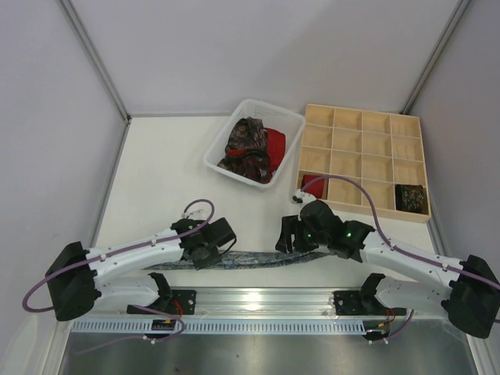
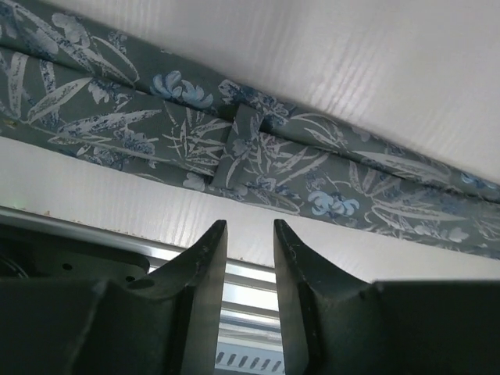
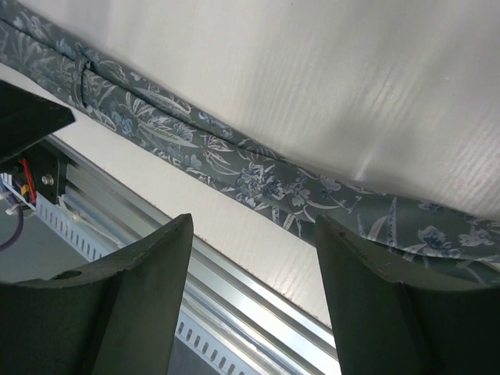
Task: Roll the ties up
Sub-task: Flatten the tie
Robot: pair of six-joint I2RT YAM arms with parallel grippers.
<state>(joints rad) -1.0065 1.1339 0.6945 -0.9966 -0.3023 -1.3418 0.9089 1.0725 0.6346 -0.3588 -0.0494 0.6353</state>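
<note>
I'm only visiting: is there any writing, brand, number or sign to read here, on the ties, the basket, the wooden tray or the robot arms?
No text can be read anywhere.
Grey tie: only a leaf and flower pattern, no label.
White basket, wooden tray, left arm, right arm: no lettering visible.
Small coloured parts at the left arm's base: too small to tell if they bear text.
</note>
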